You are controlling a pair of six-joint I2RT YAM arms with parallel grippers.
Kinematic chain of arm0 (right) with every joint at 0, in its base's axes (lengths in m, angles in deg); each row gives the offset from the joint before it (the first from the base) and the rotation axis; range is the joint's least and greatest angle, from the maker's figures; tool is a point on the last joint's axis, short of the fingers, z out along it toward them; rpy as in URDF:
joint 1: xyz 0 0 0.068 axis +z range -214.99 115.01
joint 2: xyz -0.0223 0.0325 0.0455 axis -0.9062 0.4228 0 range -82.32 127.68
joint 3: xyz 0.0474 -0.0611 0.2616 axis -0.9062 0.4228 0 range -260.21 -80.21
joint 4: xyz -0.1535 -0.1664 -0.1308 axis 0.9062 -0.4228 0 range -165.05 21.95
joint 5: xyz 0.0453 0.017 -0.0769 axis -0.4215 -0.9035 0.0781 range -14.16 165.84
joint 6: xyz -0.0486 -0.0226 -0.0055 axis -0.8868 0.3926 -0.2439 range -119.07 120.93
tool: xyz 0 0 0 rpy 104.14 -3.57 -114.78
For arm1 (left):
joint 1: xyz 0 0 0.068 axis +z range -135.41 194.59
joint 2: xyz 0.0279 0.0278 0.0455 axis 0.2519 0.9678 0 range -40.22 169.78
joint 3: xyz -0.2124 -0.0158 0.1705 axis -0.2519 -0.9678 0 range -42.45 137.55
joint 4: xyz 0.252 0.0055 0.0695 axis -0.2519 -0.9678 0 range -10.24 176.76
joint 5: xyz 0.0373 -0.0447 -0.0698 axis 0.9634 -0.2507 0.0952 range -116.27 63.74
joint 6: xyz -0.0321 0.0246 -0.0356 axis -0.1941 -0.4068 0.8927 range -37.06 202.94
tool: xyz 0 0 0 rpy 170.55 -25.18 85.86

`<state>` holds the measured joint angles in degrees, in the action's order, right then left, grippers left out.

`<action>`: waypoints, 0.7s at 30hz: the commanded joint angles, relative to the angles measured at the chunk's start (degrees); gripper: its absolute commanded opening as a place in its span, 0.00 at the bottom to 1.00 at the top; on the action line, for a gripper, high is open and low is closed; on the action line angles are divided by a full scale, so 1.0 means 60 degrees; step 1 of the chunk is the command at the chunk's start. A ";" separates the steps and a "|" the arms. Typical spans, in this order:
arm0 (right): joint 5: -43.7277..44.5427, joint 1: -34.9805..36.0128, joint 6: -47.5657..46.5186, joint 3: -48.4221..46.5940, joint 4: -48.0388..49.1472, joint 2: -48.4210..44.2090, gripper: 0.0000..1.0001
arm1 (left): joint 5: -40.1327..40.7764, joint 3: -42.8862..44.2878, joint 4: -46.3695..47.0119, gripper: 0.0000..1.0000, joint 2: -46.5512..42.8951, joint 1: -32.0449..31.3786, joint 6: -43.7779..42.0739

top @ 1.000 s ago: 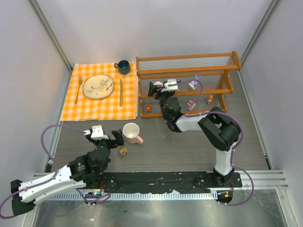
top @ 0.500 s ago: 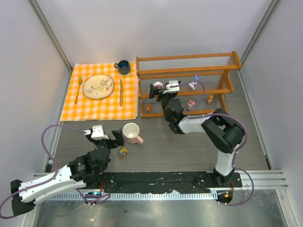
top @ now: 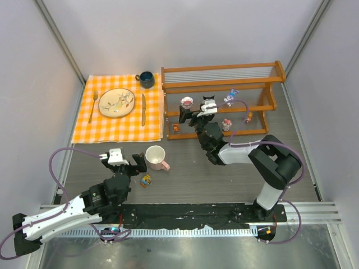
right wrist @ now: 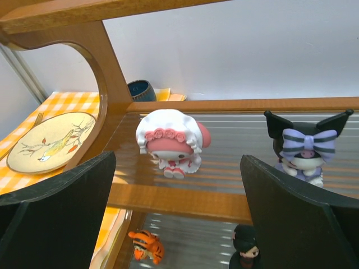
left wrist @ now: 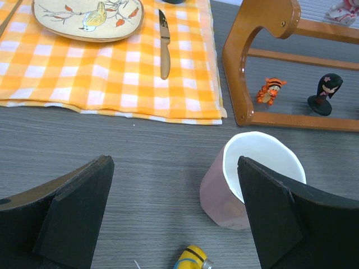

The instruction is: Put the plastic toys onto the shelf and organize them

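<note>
My left jaws (left wrist: pixel 176 210) stand wide apart and empty over the bench (left wrist: pixel 112 162). The one loose yellow toy (left wrist: pixel 192 259) lies near them, by the mug (left wrist: pixel 252 179). My right jaws (right wrist: pixel 179 213) gape, empty, before the shelf (right wrist: pixel 185 199). There the pink-white toy (right wrist: pixel 170 143) and black toy (right wrist: pixel 303 148) stand on the middle rail, with others below. I judge only the yellow one is left.

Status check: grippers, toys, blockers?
Both open: left gripper over the table, right gripper facing the shelf. Pink-white toy upright on its middle tier, free. Yellow toy on table near mug, unobstructed.
</note>
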<state>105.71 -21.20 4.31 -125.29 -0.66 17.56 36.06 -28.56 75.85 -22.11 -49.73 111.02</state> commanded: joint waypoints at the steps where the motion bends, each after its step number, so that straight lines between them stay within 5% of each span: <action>1: -0.0041 0.0245 0.0067 0.0597 0.0048 -0.1219 0.99 | 0.0189 0.0073 0.0326 0.97 -0.0132 0.0084 0.0154; 9: 0.0718 0.1181 0.0402 0.1463 -0.2188 -0.3519 1.00 | 0.0481 -0.0015 0.0267 0.97 -0.0367 0.0084 0.0242; 13: 0.2708 0.2453 0.1205 0.1230 -0.4606 -0.4486 1.00 | 0.0526 0.0160 -0.0010 0.97 -0.0264 0.0084 0.0695; 21: 0.3870 0.3966 0.3507 0.2268 -0.7129 -0.6565 1.00 | -0.0380 0.2137 -0.4709 0.92 0.0862 0.0070 0.5350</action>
<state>122.84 0.62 16.29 -114.54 -34.95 -16.60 35.78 -22.33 62.75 -20.45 -49.46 126.03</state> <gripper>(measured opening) 0.996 0.935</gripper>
